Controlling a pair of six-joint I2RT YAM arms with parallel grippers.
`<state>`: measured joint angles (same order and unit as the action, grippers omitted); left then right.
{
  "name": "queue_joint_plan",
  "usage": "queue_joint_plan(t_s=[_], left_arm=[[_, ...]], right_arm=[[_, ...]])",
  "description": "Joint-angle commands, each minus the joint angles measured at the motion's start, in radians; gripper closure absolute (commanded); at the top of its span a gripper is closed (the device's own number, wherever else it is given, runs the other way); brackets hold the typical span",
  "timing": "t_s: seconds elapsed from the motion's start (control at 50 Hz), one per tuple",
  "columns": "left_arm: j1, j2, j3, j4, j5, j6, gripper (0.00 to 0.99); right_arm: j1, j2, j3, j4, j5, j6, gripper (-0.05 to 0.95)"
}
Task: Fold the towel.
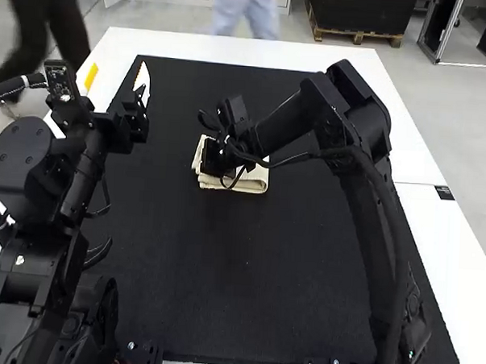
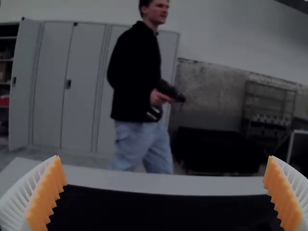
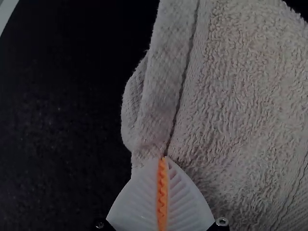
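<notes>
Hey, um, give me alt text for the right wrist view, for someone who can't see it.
The right end effector, shut, has its tips at the hemmed edge of a light towel on a black mat. Another layer of cloth peeks out beneath the hem; whether any is pinched can't be told.

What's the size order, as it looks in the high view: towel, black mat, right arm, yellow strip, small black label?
1. Black mat
2. Right arm, though its nearness to the camera may enlarge it
3. Towel, partly covered
Yellow strip and black label look too alike to rank.
</notes>
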<state>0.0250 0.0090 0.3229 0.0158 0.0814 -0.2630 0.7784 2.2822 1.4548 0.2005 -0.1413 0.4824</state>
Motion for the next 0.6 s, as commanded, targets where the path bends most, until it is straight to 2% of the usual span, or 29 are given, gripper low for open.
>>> queue_joint_plan(t_s=[0.0, 0.58], left_arm=[[-0.008, -0.012, -0.001, 0.001, -0.003, 0.004, 0.030], [-0.008, -0.012, 0.001, -0.008, -0.003, 0.007, 0.030]], right_arm=[[0.021, 0.010, 0.032, 0.004, 0.003, -0.018, 0.90], [0.016, 0.068, 0.029, 0.000, 0.005, -0.027, 0.90]])
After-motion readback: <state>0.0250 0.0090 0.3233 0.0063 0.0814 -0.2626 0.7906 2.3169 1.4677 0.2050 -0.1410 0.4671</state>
